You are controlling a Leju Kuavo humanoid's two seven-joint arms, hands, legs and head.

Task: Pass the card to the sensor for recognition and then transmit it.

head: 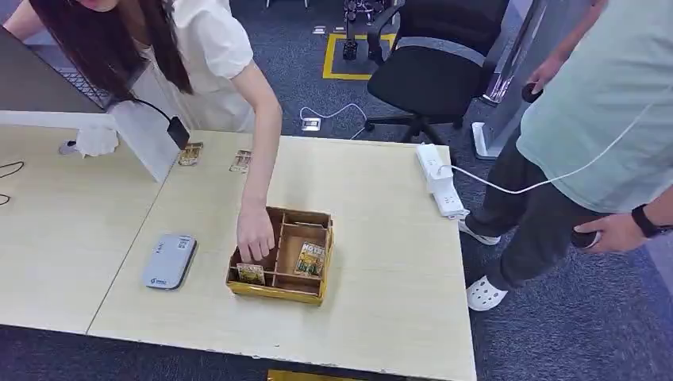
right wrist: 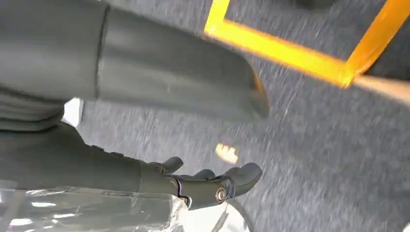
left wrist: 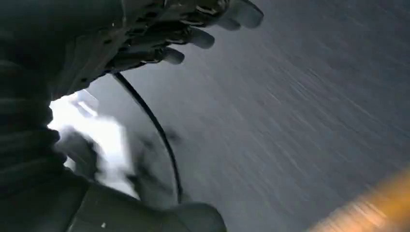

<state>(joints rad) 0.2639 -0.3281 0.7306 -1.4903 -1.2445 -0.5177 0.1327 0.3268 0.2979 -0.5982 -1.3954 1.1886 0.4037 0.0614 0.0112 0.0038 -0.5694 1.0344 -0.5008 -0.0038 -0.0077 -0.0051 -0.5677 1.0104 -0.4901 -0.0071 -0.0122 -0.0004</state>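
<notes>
1. Head view shows you a pale wooden table (head: 381, 317) with a small wooden box (head: 283, 295) on it, split into little rooms.
2. One card (head: 310, 259) leans in a room on the box's right side. It has a bright picture on it, green and yellow. Its long side runs from the near edge of the box to the far edge.
3. A second card (head: 251, 273) stands in the near left room. A person's hand (head: 255, 232) reaches into the box just above it, almost touching it.
4. Two more cards (head: 190, 153) lie flat far back on the table, well apart from the box.
5. The sensor (head: 169, 260) is the flat grey pad to the left of the box, close beside it. Its long side also runs from near to far.
6. Left wrist view shows your left hand (left wrist: 188, 29) hanging over grey floor. Its fingers are loosely curled and apart, and it holds nothing.
7. Right wrist view shows your right hand (right wrist: 203, 186) down by the floor too, near yellow tape. Its fingers are a bit bent, apart, and hold nothing.
8. Both hands are low, so the cards are up and in front of them.
9. I think the box sits near the middle, a bit to your left, and the sensor is more to your left. So the left hand looks like the nearer one.
10. Wait for the person's hand to leave the box before you reach in.
</notes>
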